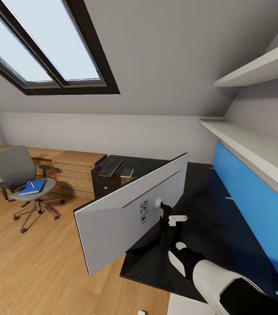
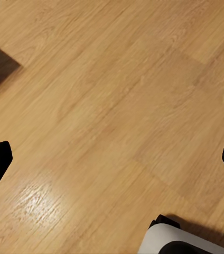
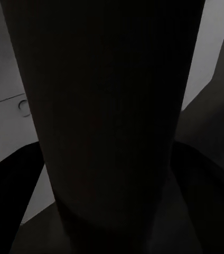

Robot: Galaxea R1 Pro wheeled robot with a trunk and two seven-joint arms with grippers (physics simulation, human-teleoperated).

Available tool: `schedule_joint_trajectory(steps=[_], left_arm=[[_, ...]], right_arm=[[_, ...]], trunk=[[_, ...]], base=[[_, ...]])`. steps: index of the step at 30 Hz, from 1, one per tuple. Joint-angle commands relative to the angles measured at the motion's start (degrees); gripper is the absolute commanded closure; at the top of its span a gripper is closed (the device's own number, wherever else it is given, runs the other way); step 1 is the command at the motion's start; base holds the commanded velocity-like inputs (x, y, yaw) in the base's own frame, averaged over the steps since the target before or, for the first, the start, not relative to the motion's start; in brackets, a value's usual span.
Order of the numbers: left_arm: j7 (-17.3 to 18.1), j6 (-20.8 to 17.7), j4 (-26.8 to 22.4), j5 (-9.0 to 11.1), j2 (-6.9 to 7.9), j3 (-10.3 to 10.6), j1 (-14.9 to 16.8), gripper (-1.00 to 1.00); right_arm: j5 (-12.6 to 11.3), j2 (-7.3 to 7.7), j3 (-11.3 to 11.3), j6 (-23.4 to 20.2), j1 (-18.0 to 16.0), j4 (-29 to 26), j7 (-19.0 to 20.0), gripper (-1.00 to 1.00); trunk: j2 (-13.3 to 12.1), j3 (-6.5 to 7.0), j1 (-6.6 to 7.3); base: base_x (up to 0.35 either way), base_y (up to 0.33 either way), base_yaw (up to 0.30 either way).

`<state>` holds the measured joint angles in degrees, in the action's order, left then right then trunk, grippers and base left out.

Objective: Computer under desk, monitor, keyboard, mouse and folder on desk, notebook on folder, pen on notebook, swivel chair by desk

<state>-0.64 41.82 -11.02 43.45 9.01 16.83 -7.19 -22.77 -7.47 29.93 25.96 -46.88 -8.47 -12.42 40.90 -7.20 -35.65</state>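
Your right gripper (image 1: 170, 224) grasps the monitor (image 1: 126, 214) stand at frame centre, above the counter (image 1: 209, 227); your left gripper (image 2: 112, 153) hangs released over the floor (image 2: 112, 95).

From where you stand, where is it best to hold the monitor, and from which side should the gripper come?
Probably by its dark stand column, from behind. The monitor turns its white back toward the robot, tilted, and the panel looks too wide for the jaws. The column is narrow, upright and exposed there; the right gripper is at it.
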Motion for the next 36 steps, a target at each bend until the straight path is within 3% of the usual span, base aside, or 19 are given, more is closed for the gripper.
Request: schedule_joint_trajectory(steps=[1,20,36], left_arm=[[-0.1,0.1,-0.1,0.6,0.05,0.5,0.0,-1.00],[-0.1,0.0,-0.1,0.7,0.05,0.4,0.0,-1.00],[-0.2,0.0,-0.1,0.8,0.13,0.4,0.0,-1.00]], right_arm=[[-0.4,-0.02,0.6,0.1,-0.1,0.0,-0.1,1.00],[-0.2,0.00,0.7,0.3,-0.1,0.0,-0.1,1.00],[-0.2,0.00,0.7,0.3,-0.1,0.0,0.0,1.00]], trunk=[[0.1,-0.09,-0.02],[0.1,-0.08,-0.02],[0.1,0.21,-0.02]], base=[[0.000,0.000,0.000],[0.000,0.000,-0.008],[0.000,0.000,-0.245]])
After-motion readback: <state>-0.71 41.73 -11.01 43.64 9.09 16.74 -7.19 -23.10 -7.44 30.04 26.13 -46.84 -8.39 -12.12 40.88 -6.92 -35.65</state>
